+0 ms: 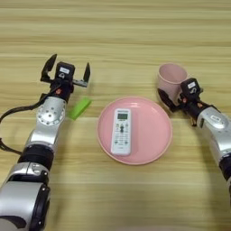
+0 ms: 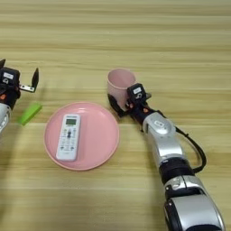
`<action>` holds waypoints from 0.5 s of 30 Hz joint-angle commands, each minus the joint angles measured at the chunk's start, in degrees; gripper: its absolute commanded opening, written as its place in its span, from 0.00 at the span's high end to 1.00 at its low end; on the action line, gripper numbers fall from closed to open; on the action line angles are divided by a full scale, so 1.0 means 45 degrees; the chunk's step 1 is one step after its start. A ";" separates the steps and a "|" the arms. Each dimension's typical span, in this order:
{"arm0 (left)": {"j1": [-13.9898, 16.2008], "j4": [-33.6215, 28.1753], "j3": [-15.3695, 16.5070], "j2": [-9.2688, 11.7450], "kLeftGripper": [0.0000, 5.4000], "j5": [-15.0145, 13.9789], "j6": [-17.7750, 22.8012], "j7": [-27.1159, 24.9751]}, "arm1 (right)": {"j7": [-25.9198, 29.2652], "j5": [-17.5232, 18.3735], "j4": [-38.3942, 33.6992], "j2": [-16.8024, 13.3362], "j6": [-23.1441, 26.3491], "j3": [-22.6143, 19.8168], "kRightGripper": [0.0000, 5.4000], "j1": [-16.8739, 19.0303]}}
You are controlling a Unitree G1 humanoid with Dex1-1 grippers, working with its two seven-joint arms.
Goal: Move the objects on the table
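Nearest, the left gripper [image 1: 66, 72] stands released, fingers spread, above the slim green block [image 1: 80, 108] on the grained wooden table [image 1: 135, 27]. A white remote [image 1: 121, 131] lies on a round pink plate [image 1: 155, 131]. Right gripper [image 2: 121, 101] opens at the smooth pink cup [image 2: 120, 83]; only the right eye view shows that whole arm.

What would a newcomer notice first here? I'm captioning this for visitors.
A pink plate sits mid-table with a white remote lying on it. The right claw is at the pink cup just beyond the plate, while the left claw hangs open above a green block.
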 commanded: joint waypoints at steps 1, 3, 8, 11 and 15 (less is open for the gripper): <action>-0.0250 0.0164 -0.0014 0.0001 0.00 0.0070 -0.0062 -0.0045 | -0.0053 -0.0127 0.0254 0.0008 -0.0103 -0.0136 0.12 -0.0211; -0.0256 0.0181 -0.0014 -0.0003 0.00 0.0069 -0.0066 -0.0044 | -0.0063 -0.0098 0.0295 0.0022 -0.0205 -0.0174 0.08 -0.0239; -0.0288 0.0227 -0.0014 -0.0007 0.00 0.0068 -0.0074 -0.0040 | -0.0040 -0.0046 0.0344 0.0059 -0.0409 -0.0288 0.00 -0.0314; -0.0306 0.0263 -0.0013 -0.0008 0.00 0.0065 -0.0085 -0.0040 | -0.0075 -0.0118 0.0420 0.0069 -0.0496 -0.0321 0.00 -0.0348; -0.0324 0.0295 -0.0021 -0.0023 0.00 0.0071 -0.0090 -0.0032 | -0.0103 -0.0113 0.0521 0.0067 -0.0623 -0.0380 0.00 -0.0400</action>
